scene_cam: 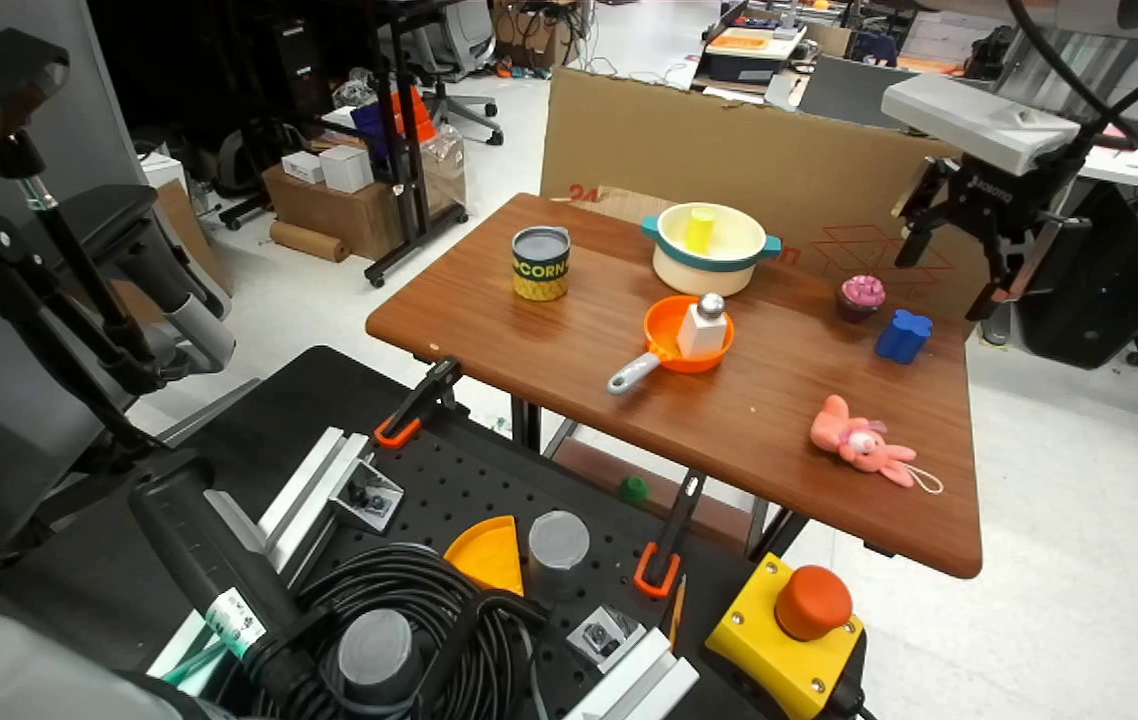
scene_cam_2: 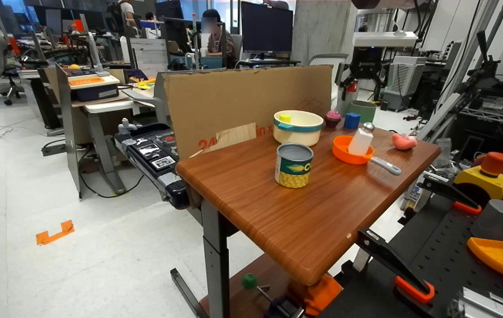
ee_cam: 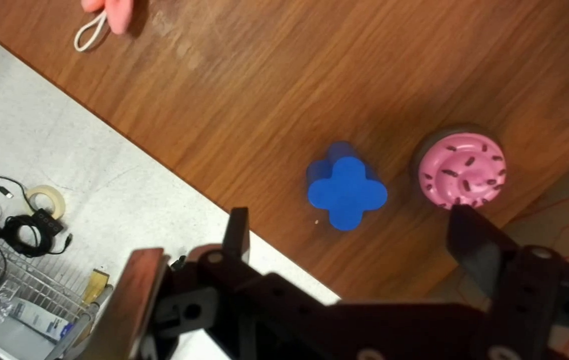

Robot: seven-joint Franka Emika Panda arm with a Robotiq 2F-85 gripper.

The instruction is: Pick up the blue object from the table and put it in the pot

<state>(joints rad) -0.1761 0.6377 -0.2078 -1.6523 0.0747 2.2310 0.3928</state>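
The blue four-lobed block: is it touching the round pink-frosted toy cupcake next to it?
Apart. The wrist view shows a strip of brown wood-grain tabletop between the blue four-lobed block and the round pink-frosted toy cupcake.

A corn can [scene_cam: 541, 275] is standing toward the left end of the desk [scene_cam: 519, 350] in an exterior view, a pot [scene_cam: 694, 279] is standing to its right with a cylinder [scene_cam: 700, 230] sitting inside, and farther right a cupcake [scene_cam: 861, 300] and a toy block [scene_cam: 904, 338] are sitting near each other. A frying pan [scene_cam: 666, 320] is resting in front of the pot, a salt shaker [scene_cam: 703, 332] standing in it, while a toy bunny [scene_cam: 859, 440] is lying before the block. Behind the desk, a cardboard panel [scene_cam: 729, 150] is standing.
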